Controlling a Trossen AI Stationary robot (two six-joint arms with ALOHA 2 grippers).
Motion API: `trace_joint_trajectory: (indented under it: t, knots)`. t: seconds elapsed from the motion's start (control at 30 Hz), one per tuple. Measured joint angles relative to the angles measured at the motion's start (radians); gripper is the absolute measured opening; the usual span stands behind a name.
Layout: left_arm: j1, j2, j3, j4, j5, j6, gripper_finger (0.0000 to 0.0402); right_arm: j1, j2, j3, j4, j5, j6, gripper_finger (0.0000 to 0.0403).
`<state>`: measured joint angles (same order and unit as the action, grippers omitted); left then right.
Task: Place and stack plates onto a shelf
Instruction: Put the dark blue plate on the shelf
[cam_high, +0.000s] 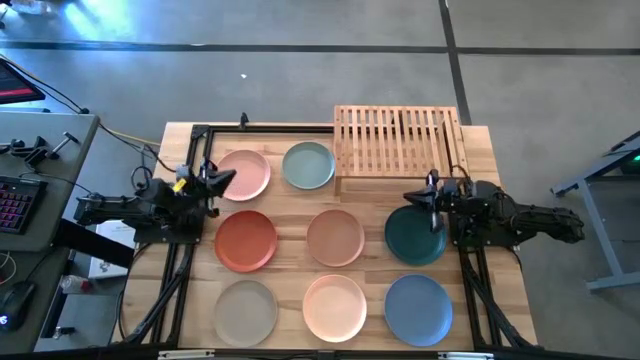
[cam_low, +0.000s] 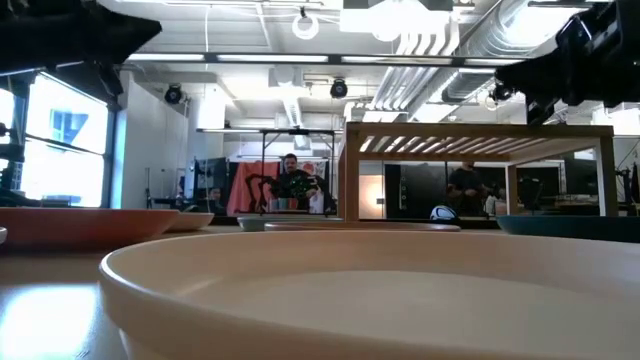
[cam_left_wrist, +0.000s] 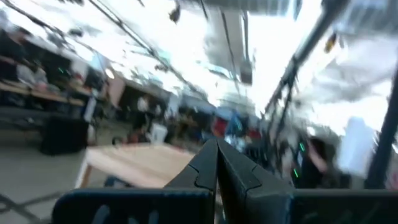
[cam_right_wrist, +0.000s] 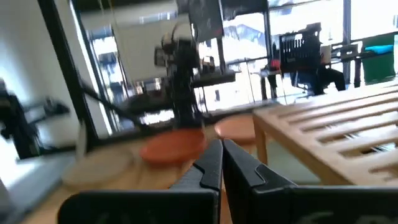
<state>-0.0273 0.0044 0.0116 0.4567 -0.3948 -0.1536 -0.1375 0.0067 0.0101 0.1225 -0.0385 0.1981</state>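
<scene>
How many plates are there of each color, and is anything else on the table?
Pink plate: 1
Pale grey-blue plate: 1
Rust red plate: 1
Tan plate: 1
Dark teal plate: 1
Beige-grey plate: 1
Peach plate: 1
Blue plate: 1
Wooden slat shelf: 1
Total: 8 plates and 1 shelf, 9 things.

Left hand (cam_high: 228, 179), right hand (cam_high: 412, 196) both closed.

No readable text, label or sign anywhere.
</scene>
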Motion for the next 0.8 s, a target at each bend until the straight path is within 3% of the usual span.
trace_joint_trajectory:
  t: [0.17,0.33,0.53,0.8]
  knots:
    - [0.000,0.000,0.000,0.189,-0.092,0.017,0.0000,0.000,0.000,0.000,0.105,0.037,0.188,0.0000]
    - [0.000,0.000,0.004,0.348,-0.166,0.000,0.0000,0.000,0.000,0.000,0.182,0.183,0.345,0.0000]
    - [0.000,0.003,0.067,0.358,-0.202,0.011,0.0000,0.000,0.000,0.000,0.253,0.223,0.289,0.0000]
    - [0.000,0.003,0.164,0.358,-0.202,0.137,0.0000,0.000,0.000,0.000,0.501,0.232,0.174,0.0000]
